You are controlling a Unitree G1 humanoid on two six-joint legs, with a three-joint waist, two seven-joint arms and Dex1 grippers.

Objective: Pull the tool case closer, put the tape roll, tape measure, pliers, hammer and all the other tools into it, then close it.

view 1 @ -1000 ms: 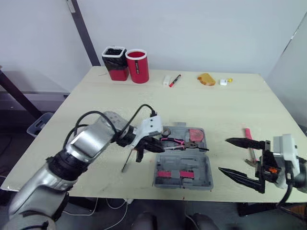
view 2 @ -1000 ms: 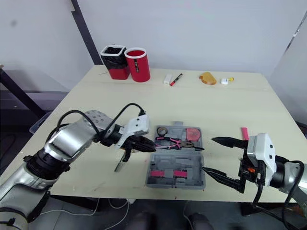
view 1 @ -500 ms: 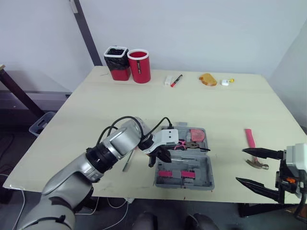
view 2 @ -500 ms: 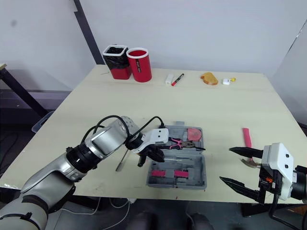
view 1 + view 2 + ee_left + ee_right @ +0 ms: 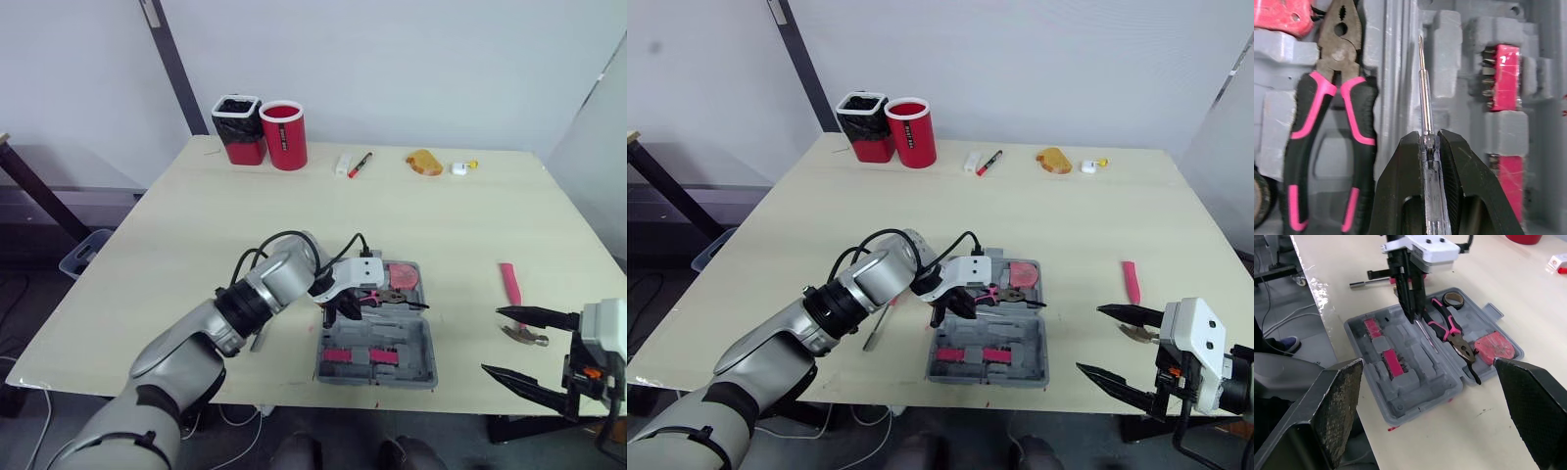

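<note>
From my head, the grey tool case [image 5: 423, 354] lies open on the table [image 5: 196, 225], near its front edge. My left pincer [image 5: 338, 313] reaches over the case's left end, fingers pointing down. In the far half of the case lie the pliers [image 5: 384, 294], with pink-and-black grips, and the red tape measure [image 5: 400, 275]. A slim metal tool [image 5: 257, 339] lies on the table just left of the case, under my left arm. The hammer [image 5: 511, 286], pink-handled, lies on the table to the right of the case, its head close to my right pincer [image 5: 490, 341]. That pincer's fingers are spread wide with nothing between them. At the far edge a red cup [image 5: 282, 137] and a black-lined bin [image 5: 235, 129] stand side by side, with a marker [image 5: 358, 164] further right.

Along my left wrist, my fingers are clamped on the clear handle of a screwdriver [image 5: 1423, 98]. Its shaft points along the moulded channel between the pliers and a red bit holder [image 5: 1503, 68]. I cannot tell whether the tip touches the plastic. An edge of the tape roll [image 5: 1260, 208] shows beside the pliers' grips.

Along my right wrist, past my own spread fingers, the left pincer holds the screwdriver slanted over the middle of the case. The tape roll sits in the case's corner by the pliers' grips, the tape measure at the other end.
</note>
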